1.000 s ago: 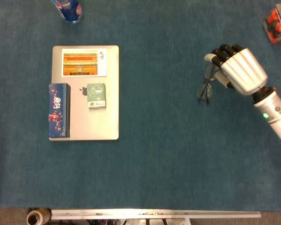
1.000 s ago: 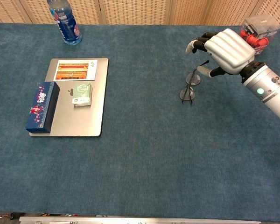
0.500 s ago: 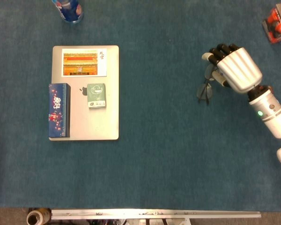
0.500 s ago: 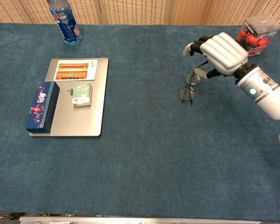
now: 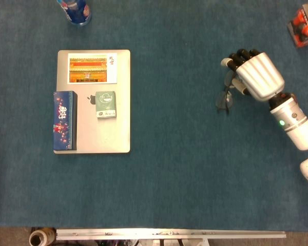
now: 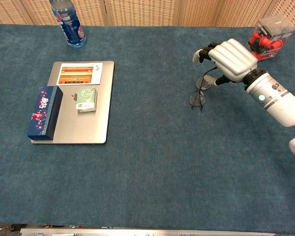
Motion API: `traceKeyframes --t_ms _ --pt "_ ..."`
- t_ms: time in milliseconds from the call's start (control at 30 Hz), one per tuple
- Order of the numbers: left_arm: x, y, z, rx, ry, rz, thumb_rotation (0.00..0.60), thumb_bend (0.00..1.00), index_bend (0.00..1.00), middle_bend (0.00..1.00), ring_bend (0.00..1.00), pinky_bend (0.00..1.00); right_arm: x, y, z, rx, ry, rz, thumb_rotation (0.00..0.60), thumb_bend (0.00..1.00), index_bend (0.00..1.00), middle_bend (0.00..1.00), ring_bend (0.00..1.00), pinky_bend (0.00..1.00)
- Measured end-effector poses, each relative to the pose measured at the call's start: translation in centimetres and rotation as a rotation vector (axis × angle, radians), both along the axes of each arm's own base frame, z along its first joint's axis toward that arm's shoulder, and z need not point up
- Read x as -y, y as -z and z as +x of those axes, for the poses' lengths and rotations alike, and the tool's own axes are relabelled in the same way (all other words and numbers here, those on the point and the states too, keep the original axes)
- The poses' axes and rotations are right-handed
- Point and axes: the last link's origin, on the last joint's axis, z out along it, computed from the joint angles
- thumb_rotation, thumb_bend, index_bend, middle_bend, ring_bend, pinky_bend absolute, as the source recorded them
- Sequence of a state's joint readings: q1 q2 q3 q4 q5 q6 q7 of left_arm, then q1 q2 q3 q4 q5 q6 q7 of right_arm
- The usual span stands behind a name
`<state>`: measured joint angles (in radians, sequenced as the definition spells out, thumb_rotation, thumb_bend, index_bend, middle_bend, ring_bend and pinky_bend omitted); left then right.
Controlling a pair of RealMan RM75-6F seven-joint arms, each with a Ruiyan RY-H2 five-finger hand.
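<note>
Fingers of the right hand (image 5: 254, 75) are curling down over the glasses (image 5: 225, 93), holding nothing yet. Glasses are lying on the blue table (image 5: 185, 169), folded.

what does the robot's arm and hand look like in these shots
Only the right robot hand shows. Its back is a glossy white shell with lengthwise ridges, and the fingers are black with pale tips. A dark band sits at the wrist, joining a white cylindrical forearm with grey rings and a small green light. No loose cables or printed markings are visible. The left arm is out of both views.
</note>
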<state>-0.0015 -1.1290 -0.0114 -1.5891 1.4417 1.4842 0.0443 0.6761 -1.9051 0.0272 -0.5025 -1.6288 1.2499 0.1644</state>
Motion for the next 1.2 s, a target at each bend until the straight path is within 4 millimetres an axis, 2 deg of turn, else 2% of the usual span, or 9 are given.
traceKeyframes --t_ms 433,1200 --pt "0.0 0.1 -0.1 0.002 -0.004 -0.001 0.6 0.0 0.48 0.46 0.34 0.44 0.1 0.2 -0.7 -0.001 0.027 0.01 0.6 0.26 0.37 0.42 0.34 0.52" --pt "0.0 0.2 0.0 -0.001 -0.001 -0.005 0.6 0.0 0.48 0.46 0.34 0.44 -0.3 -0.4 0.3 0.048 -0.011 0.032 0.6 0.26 0.37 0.42 0.34 0.52"
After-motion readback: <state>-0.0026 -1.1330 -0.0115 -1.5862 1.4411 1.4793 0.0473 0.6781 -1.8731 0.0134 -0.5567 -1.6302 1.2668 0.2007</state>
